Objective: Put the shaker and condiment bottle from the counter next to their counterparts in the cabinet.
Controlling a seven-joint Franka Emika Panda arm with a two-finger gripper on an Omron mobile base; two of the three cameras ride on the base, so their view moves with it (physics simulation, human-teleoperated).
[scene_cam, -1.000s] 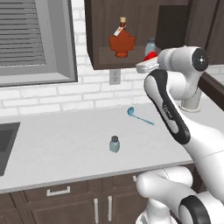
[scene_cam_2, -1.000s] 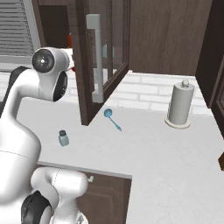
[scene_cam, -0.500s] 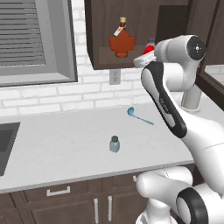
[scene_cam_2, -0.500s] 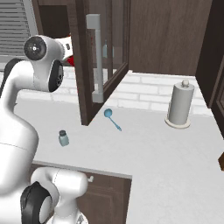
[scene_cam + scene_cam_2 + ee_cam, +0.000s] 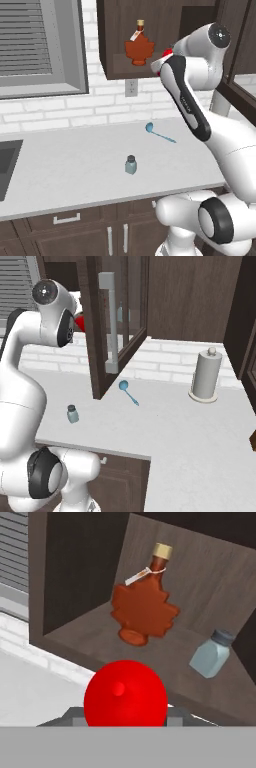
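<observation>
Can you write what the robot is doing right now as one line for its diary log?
gripper: shut on condiment bottle | place: in front of cabinet shelf | on shelf: maple-leaf bottle, small shaker | shaker: on counter

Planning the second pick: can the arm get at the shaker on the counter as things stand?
Probably not yet: the end effector is shut on the red bottle up at the cabinet. The shaker itself stands in the open on the counter.
</observation>
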